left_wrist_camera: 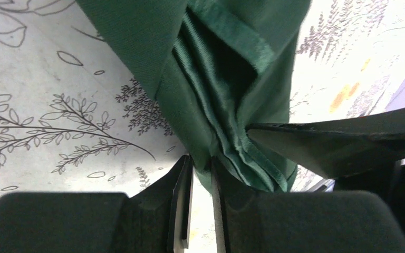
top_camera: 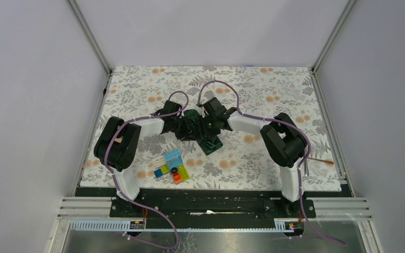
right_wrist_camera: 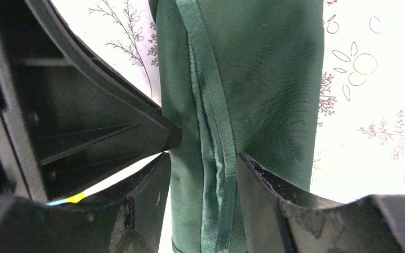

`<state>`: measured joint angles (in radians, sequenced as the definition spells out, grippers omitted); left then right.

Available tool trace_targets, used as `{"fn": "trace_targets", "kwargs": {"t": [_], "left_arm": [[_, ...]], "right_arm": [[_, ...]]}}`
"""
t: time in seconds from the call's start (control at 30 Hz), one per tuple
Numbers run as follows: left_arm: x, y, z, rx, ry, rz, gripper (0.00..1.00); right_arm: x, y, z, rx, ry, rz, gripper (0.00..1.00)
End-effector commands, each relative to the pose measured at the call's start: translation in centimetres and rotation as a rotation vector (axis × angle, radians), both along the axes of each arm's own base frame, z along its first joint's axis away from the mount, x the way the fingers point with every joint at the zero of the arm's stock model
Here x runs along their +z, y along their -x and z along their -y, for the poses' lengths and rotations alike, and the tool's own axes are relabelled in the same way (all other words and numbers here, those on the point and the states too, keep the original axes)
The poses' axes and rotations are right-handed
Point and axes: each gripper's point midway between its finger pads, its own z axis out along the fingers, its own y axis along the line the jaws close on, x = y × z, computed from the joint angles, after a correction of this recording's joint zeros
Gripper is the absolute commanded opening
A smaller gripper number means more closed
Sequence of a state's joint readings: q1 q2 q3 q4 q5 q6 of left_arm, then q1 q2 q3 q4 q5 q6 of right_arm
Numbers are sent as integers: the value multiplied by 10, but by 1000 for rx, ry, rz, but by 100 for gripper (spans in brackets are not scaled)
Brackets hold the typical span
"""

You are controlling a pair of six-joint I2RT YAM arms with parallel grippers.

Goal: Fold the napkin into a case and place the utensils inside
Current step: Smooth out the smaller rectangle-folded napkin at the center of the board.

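Floral-patterned covering spreads over the worktop point(top_camera: 274, 89) between plain grey walls. The dark green napkin point(top_camera: 211, 145) lies folded into a narrow layered strip at its middle, and both my claws meet over the strip's middle. My left claw point(left_wrist_camera: 198, 163) shows only a thin slit between its jaws, with the napkin's pleated edge at their tips; I cannot tell whether it pinches. My right claw point(right_wrist_camera: 203, 158) stands parted, with the hemmed folds lying between its jaws. The copper spoon point(top_camera: 322, 161) and the silver utensil point(top_camera: 306, 168) rest well right of the napkin; colourful blocks point(top_camera: 171, 167) sit near its left.
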<state>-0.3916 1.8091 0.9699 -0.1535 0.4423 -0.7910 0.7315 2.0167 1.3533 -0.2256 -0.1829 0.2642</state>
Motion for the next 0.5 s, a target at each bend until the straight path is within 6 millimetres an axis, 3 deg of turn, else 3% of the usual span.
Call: {"fn": "trace_targets", "kwargs": {"t": [0.0,0.17,0.4,0.47], "left_arm": [[-11,7,-4,-18,-35,-4,23],[-15,13,-10,-17,-59,-5,22],[-24,16,-17,-15,-98,-17,13],[-26,16,-18,-17,-104,-20,11]], "right_arm": [[2,3,1,-57,-69,-65,59],[1,-2,4,-74,-56,-57,60],[-8,-7,5,-81,-11,-29,42],[-10,-7,4,-70,20,0,41]]}}
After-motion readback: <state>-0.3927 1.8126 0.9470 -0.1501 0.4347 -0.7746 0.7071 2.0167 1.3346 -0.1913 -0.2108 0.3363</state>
